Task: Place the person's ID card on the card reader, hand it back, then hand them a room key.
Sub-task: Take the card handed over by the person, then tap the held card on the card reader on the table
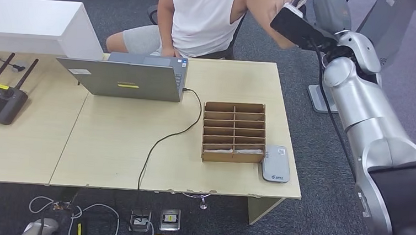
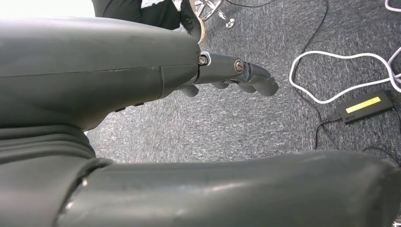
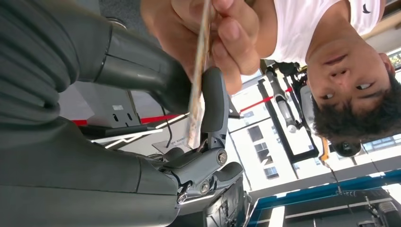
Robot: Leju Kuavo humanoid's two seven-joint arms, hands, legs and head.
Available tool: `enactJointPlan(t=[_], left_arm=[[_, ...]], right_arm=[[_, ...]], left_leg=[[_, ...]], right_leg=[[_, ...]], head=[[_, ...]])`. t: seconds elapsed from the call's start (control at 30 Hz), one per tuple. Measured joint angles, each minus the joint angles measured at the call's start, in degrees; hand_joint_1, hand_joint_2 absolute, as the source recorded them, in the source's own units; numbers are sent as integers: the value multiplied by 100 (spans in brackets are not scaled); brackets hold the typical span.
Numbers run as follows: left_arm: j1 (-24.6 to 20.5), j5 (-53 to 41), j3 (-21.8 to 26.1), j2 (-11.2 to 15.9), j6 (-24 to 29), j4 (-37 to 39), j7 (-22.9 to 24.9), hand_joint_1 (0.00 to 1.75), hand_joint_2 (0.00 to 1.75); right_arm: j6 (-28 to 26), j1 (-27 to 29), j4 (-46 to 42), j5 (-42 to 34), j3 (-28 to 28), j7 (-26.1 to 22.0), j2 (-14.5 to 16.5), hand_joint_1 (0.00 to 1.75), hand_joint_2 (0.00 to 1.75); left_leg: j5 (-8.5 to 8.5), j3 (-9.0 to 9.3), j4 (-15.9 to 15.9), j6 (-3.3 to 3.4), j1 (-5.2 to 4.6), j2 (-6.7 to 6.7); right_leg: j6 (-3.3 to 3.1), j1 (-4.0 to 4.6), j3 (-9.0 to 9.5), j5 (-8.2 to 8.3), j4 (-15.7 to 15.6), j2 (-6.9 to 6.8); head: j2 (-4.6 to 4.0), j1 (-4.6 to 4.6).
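At about one o'clock above the pale wood counter (image 1: 115, 144), the right hand (image 3: 189, 142) pinches a thin flat ID card (image 3: 197, 90) with the person's hand (image 3: 213, 33) also gripping it, while the left hand (image 2: 236, 75) hangs empty over grey carpet (image 2: 236, 127), fingers loosely curled.

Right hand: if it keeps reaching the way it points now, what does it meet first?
The card in the person's hand. The right hand already has a finger alongside it, so the person's fingers come next. Exact contact is unclear.
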Motion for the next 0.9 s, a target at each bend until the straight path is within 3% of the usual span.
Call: enactJointPlan(t=[0.6, 0.73, 0.9], left_arm=[[4, 39, -3, 13, 17, 2, 0, 0, 0], [9, 66, -3, 18, 50, 2, 0, 0, 0], [45, 56, -5, 30, 113, 2, 0, 0, 0]], right_arm=[[377, 379, 8, -134, 36, 201, -182, 175, 175], [441, 592, -40, -302, 25, 373, -355, 175, 175], [427, 1240, -170, -550, -69, 604, -732, 175, 175]], left_leg=[[-1, 0, 1, 0, -1, 5], [-1, 0, 1, 0, 2, 4], [-2, -1, 1, 1, 4, 0]], right_leg=[[0, -1, -4, 0, -1, 8], [0, 2, -4, 0, -4, 4], [0, 4, 2, 0, -10, -4]], head=[[0, -1], [0, -1], [0, 0]])
